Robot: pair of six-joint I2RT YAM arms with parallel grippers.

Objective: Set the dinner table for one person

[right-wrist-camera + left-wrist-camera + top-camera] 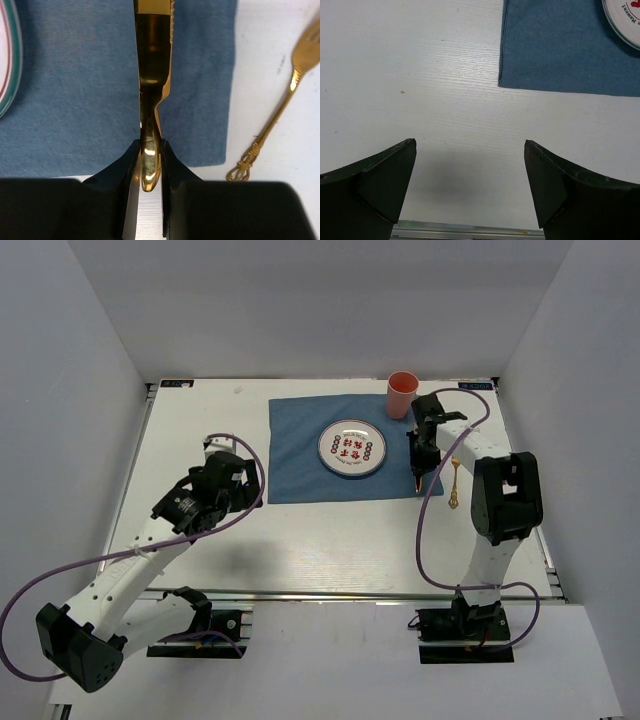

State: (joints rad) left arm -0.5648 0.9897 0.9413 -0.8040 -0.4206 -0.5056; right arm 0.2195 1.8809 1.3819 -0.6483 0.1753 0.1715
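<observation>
While a fork (306, 52) lies beside the placemat (75, 100), a knife (152, 50) is pinched by the right fingers (117, 175); left fingers (385, 175) are spread wide

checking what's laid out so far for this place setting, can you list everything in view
dinner table: 1, white, under everything, metal rail along its near edge
placemat: 1, blue, on the table's middle towards the far side
plate: 1, white with red marks, on the placemat
cup: 1, salmon pink, upright at the placemat's far right corner
knife: 1, gold, held over the placemat's right edge
fork: 1, gold, flat on the bare table right of the placemat
left gripper: 1, black, open and empty, over bare table left of the placemat
right gripper: 1, black, shut on the knife's handle
</observation>
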